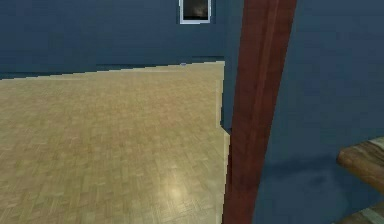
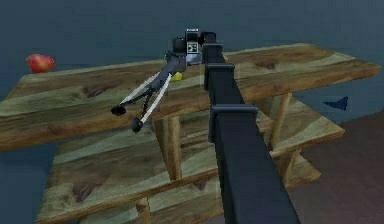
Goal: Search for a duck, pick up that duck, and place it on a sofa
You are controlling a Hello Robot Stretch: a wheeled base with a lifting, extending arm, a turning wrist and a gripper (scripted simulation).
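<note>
Forward view
Rack: one wooden rack is showing a board end at the forward view's lower right, with a second board edge peeking in below it
Post: one red-brown upright post is standing just beside the rack, on its side toward the forward view's middle, and running from top to bottom
Picture: one framed picture is hanging on the blue wall, well apart from the rack and beyond the post
Floor: pale wood-pattern floor is spreading out on the far side of the post from the rack

Arm side view
Rack: one rack is showing at least two boards, one above the other
Arm: one dark square arm is reaching out across the rack's top board
Gripper: one gripper with two thin fingers is showing against the rack's top board, near its middle
Task thing: one small yellow blob, too small to call a duck with certainty, is sitting at the gripper's body end, where the fingers are rooting, well back from the fingertips
Grip: with the top board lying behind the blob, I cannot tell whether the gripper is holding anything
Round thing: one red-orange round thing is resting at the top board's end toward the arm side view's left
Wedge: one dark blue wedge is showing past the rack's other end, below the top board
</note>
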